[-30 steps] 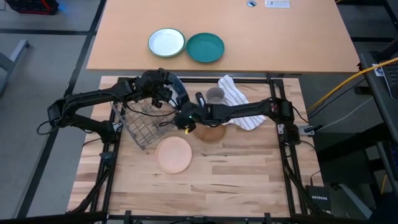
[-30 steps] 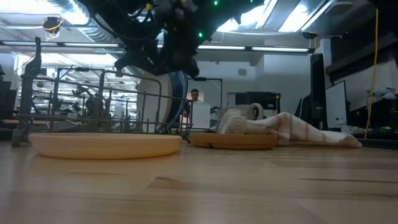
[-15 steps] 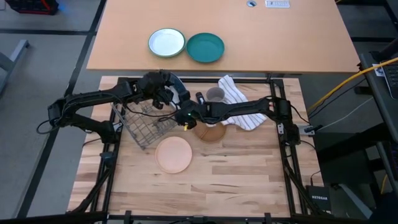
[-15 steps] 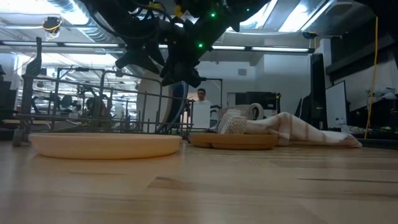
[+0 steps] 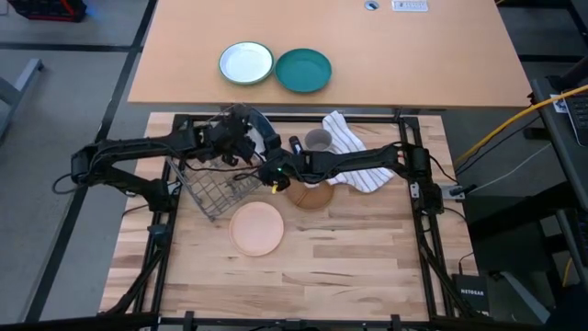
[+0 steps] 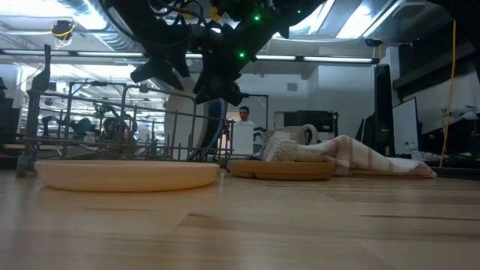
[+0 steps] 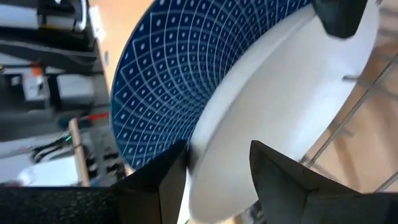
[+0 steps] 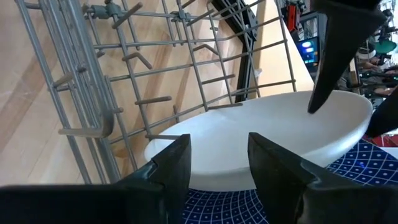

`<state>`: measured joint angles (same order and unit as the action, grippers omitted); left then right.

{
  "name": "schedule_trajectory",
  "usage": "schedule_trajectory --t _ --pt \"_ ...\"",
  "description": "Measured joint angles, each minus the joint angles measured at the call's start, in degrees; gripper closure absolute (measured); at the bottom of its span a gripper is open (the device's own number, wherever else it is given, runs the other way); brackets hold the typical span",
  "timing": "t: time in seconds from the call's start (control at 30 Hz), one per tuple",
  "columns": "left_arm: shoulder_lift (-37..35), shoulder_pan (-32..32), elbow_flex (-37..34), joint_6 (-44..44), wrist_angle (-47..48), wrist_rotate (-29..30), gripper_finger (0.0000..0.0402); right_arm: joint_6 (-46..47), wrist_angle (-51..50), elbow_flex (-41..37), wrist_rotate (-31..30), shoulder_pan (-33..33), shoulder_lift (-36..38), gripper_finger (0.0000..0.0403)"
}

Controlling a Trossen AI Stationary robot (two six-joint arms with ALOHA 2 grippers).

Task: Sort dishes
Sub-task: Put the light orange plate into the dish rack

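- Left gripper point(image 5: 241, 140) sits over the back corner of the wire dish rack point(image 5: 209, 184), with the dark blue plate point(image 7: 180, 74) right in front of its fingers; in the left wrist view the jaws stand parted, the plate's rim lies in the gap between them, and I cannot tell whether the pads press on it.
- Right gripper point(image 5: 272, 171) reaches across from the right side and hangs at the rack's right edge, just beside the same plate; in the right wrist view its jaws are spread, with the plate's white underside point(image 8: 261, 146) close ahead and nothing pinched between the fingers point(image 8: 168, 171).
- Dark blue plate stands on edge in the rack, tilted, its dotted face turned toward the right arm and its white back toward the left arm.
- Pale salmon-pink plate point(image 5: 256, 228) lies flat on the wooden table point(image 5: 349, 267), just in front of the rack, apart from both grippers.
- Brown wooden plate point(image 5: 314, 196) lies flat on the table under the right arm, near a striped cloth point(image 5: 354, 147) and a grey cup point(image 5: 318, 141).
- White plate with a green rim point(image 5: 246, 62) and teal plate point(image 5: 303, 70) sit side by side on the far tan table, well apart from the arms.
- Low view shows a person point(image 6: 242, 115) standing in the room behind the table.
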<state>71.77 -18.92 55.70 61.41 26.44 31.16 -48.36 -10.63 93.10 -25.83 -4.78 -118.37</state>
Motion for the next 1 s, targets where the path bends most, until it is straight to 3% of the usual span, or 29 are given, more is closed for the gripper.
schedule_trajectory --t 0.13,0.3,0.6,0.7,0.8,1.0 --pt "-0.9 1.5 0.0 1.6 0.5 7.0 0.0237 0.0 0.0 0.0 -0.1 0.0 0.0 0.024" --pt "-3.7 4.0 0.0 -1.2 2.1 9.2 0.0237 0.1 0.1 0.0 -0.2 -0.1 0.0 0.024" --pt "-9.1 11.6 -0.1 -28.5 16.2 8.7 0.0237 -0.5 0.2 0.0 -0.2 -0.1 0.0 0.024" --pt "-9.3 14.0 -0.1 -39.8 20.9 4.8 0.0237 -1.5 0.2 0.0 -0.3 0.1 0.0 0.024" --pt "-9.0 15.7 -0.1 -49.1 21.7 -3.3 0.0237 -1.9 0.2 -0.1 -0.8 0.3 0.0 0.024" --pt "-8.2 18.5 -0.1 -58.4 19.7 -15.3 0.0237 -5.5 0.1 -0.1 -3.3 1.7 0.0 0.024"
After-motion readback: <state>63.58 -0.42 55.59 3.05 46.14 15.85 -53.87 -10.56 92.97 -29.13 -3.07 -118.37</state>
